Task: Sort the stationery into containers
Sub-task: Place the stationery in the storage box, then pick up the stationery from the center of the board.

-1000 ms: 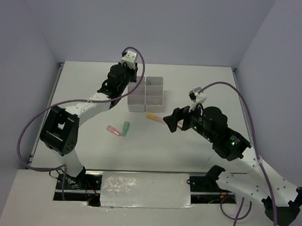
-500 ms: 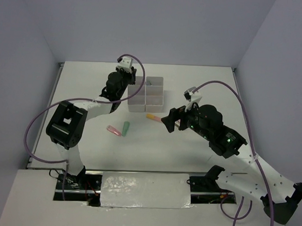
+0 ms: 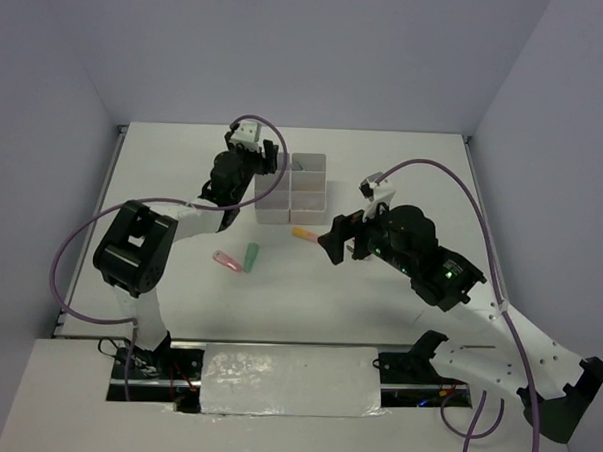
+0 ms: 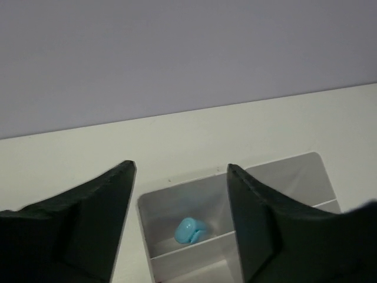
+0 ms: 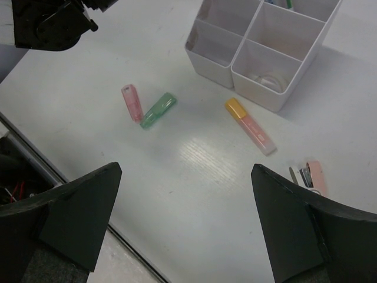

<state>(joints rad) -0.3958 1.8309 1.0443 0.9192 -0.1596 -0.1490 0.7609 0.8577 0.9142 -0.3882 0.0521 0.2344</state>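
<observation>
Left gripper [image 4: 179, 167]: fingers apart, empty | blue item [image 4: 189, 230]: in a containers [image 4: 294, 171] compartment, between the fingers | Right gripper [image 5: 185, 170]: fingers wide apart, empty | orange marker [image 5: 248, 125], green marker [image 5: 158, 110], pink marker [image 5: 132, 102]: beyond fingertips, on table [image 5: 194, 200]

- Soft, even light falls from above; the white desk [image 3: 159, 170] is bright and the walls [image 3: 309, 56] are dimmer.
- Shadows beside the compartment block [image 5: 257, 87] are faint and soft-edged.
- The right wrist view shows a pale, streaked glare patch mid-desk.
- The left pincer [image 4: 181, 167] and right pincer [image 5: 185, 168] appear dark and slightly blurred.
</observation>
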